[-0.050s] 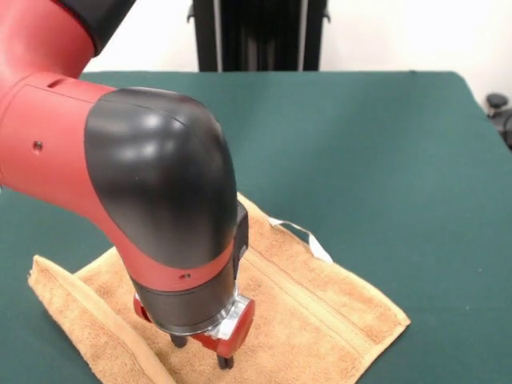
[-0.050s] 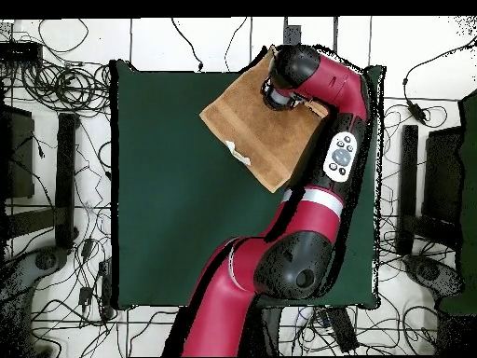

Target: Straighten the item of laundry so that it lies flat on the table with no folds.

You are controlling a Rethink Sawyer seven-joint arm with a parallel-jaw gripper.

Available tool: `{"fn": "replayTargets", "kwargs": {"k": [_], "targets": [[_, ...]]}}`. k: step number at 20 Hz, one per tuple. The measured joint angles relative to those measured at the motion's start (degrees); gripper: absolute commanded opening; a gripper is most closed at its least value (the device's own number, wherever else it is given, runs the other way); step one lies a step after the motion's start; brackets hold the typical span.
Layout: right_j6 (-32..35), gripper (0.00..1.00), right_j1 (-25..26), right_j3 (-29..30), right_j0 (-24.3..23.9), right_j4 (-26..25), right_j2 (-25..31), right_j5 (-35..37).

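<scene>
Nearest, the gripper (image 1: 202, 352) stands with fingers wide apart, tips pressing the towel (image 1: 320, 308). White loop tag (image 1: 308, 238) lies on the table (image 1: 384, 144); no readable writing

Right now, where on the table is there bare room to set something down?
The green table is bare between the towel and its far edge, and to the right of the towel. In the overhead view, the left half is free. It is crowded at the towel, where the arm and claw press down.
</scene>
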Motion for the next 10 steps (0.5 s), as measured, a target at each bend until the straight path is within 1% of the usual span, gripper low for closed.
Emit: {"fn": "replayTargets", "kwargs": {"k": [10], "targets": [[0.0, 1.0, 0.5, -0.4, -1.4, 2.5, -0.3, -0.9]]}}
